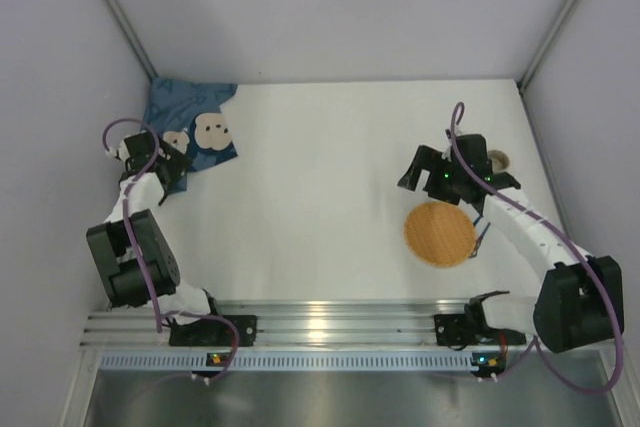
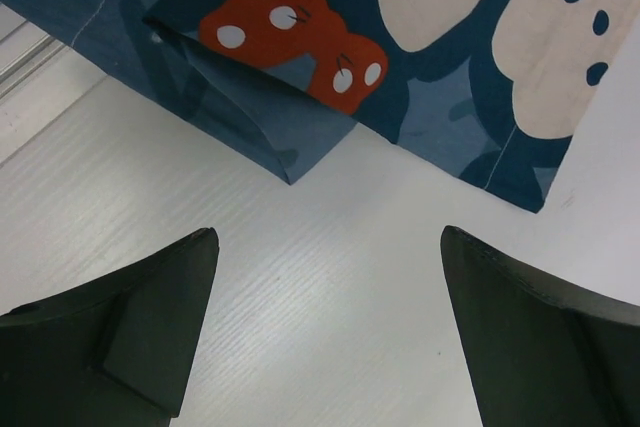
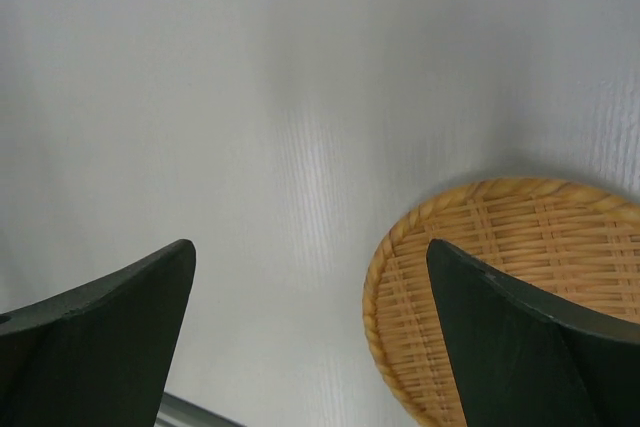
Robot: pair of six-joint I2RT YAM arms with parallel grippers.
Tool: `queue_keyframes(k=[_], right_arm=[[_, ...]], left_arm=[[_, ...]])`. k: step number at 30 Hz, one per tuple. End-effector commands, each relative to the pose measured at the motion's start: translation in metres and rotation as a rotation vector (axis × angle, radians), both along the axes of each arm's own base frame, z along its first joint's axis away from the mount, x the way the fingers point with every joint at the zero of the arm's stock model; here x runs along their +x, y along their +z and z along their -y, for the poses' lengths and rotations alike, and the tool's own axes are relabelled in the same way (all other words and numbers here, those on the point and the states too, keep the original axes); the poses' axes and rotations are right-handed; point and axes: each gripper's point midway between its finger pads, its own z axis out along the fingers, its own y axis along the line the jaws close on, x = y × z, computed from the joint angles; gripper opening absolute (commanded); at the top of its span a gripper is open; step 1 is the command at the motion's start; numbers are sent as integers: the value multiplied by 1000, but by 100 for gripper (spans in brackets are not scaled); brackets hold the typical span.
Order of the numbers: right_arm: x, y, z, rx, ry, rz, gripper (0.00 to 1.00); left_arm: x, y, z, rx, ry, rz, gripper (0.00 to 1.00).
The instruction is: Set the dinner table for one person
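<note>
At far-left corner of white dinner table [image 1: 320, 177]: crumpled blue bear placemat [image 1: 195, 127], left gripper [image 2: 325, 247] released, empty, just beside folded edge. At right: right gripper [image 3: 310, 257] released, empty, beside round woven tray [image 1: 439, 234].

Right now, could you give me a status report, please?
Left gripper open, short of folded bear placemat. Right gripper open at woven tray. Dinner table unset.

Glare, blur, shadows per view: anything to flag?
Top external: sharp, glare on the silver aluminium rail. Left wrist: blue bear-patterned cloth placemat crisp, claw fingers dark. Right wrist: round woven bamboo tray casts a soft shadow on the white tabletop.
</note>
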Motion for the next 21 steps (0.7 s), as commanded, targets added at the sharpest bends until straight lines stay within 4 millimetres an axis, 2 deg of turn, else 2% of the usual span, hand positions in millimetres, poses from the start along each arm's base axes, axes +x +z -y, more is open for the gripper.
queue_keyframes(k=[1,4,6,7,8,9,10,11,13,20,21], right_arm=[[-17,12,-8,39,49,-45,100],[-19,11,-12,47,61,-67,100],[-13,16,-12,38,69,-56,100],[-14,13,-12,28,77,-76,100],[-8,21,-13,20,89,-59,100],[-6,21,-13,11,95,-63,100],[-7,20,-12,1,100,-79,100],[-3,26,-12,-5,110,-63,100],[-4,27,-11,-17,116,-67,100],[-11,17,-12,-24,144,-110,100],[-12,15,-13,-20,147,-118,100]], left_arm=[[18,15,-24,30,41,92,98],[20,12,-39,33,69,97,98],[22,2,-47,24,80,86,98],[24,-2,-48,16,79,84,98],[29,-5,-46,5,61,94,98],[33,-17,-44,-9,47,87,98],[42,-16,-43,-17,24,123,97],[50,-24,-39,-45,-4,120,97],[57,-30,-40,-70,-5,121,94],[86,-23,-50,-67,5,213,85],[91,-24,-52,-67,2,215,78]])
